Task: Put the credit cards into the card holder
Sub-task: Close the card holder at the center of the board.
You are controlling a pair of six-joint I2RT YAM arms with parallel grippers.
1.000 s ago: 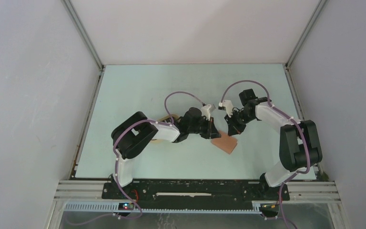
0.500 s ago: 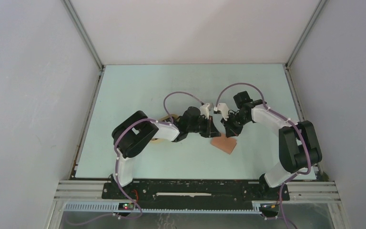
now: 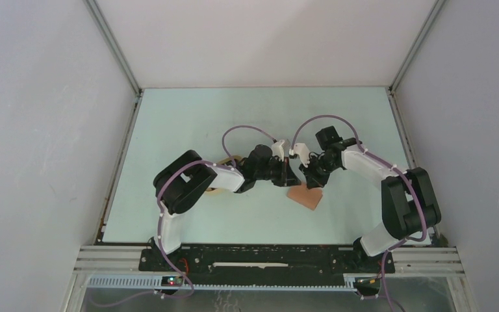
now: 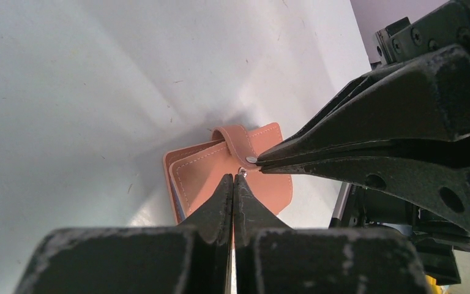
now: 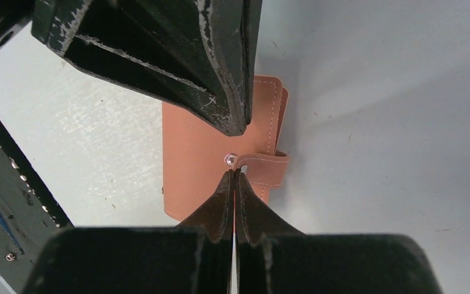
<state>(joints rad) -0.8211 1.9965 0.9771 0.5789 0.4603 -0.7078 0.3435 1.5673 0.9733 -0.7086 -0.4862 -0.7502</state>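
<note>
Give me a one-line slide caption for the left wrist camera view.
Left gripper and right gripper, both shut, tips poised at the snap tab of the folded card holder.

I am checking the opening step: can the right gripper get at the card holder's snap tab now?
Probably yes: the right gripper, shut, sits at the snap tab; the left gripper crowds it, not blocking.

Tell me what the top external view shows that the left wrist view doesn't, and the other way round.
Only the top external view shows the black base rail and the grey side walls. Only the left wrist view shows the snap tab, its metal stud and the pale stitching. Both show the closed card holder lying on the table, with the left gripper and right gripper, fingers shut, meeting over it.
</note>
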